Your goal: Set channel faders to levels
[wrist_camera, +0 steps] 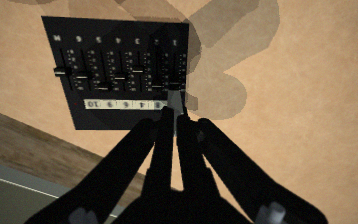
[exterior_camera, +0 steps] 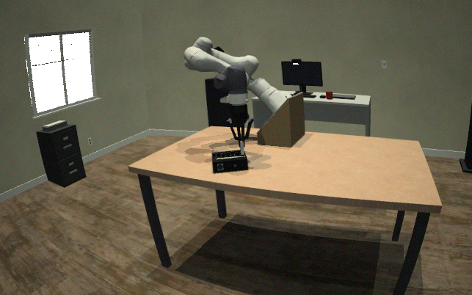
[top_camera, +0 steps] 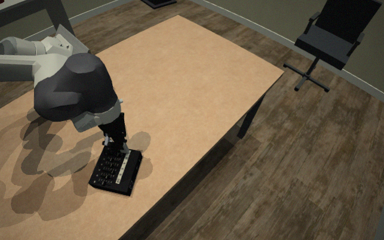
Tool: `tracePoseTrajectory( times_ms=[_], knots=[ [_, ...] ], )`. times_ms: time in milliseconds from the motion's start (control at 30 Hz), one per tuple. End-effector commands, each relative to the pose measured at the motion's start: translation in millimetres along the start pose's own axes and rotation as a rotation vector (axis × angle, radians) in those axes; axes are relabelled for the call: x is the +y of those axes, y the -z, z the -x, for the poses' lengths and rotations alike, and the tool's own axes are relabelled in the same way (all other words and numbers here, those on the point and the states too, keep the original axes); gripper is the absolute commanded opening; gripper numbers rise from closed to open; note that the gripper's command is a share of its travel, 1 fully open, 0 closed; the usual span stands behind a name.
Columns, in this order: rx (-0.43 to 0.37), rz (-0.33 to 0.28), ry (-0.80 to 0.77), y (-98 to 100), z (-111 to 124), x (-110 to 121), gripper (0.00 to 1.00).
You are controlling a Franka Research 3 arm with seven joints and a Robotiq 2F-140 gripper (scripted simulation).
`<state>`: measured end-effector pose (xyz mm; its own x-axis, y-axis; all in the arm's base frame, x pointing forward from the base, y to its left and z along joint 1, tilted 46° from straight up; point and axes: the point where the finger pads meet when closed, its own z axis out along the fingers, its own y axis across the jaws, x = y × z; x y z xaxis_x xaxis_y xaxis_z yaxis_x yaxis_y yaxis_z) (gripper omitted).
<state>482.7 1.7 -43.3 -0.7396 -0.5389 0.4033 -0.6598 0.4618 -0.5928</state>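
The black lighting desk (top_camera: 116,171) stands on its feet near the table's front edge; it also shows in the exterior view (exterior_camera: 230,161) and in the wrist view (wrist_camera: 115,70). It has several faders in a row and a white tape strip (wrist_camera: 125,104) with written numbers. The leftmost fader cap (wrist_camera: 59,71) in the wrist view sits under an M label. My gripper (wrist_camera: 173,100) is shut, fingertips together, pointing down at the rightmost fader's cap (wrist_camera: 174,88) and touching or just above it. The fingers hide the tape's right end.
A brown wedge-shaped stand (exterior_camera: 282,122) holds the arm's base at the table's back. The table's front edge (top_camera: 169,191) runs close beside the desk. An office chair (top_camera: 331,39) stands on the floor beyond the table.
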Motion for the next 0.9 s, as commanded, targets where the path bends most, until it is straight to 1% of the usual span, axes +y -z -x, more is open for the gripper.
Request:
tracePoseTrajectory(
  times_ms=[0,867],
  knots=[
    [-0.001,0.001,-0.006,-1.4,0.1,-1.0,0.0],
    [-0.001,0.001,-0.006,-1.4,-7.7,-1.0,0.0]
  ],
)
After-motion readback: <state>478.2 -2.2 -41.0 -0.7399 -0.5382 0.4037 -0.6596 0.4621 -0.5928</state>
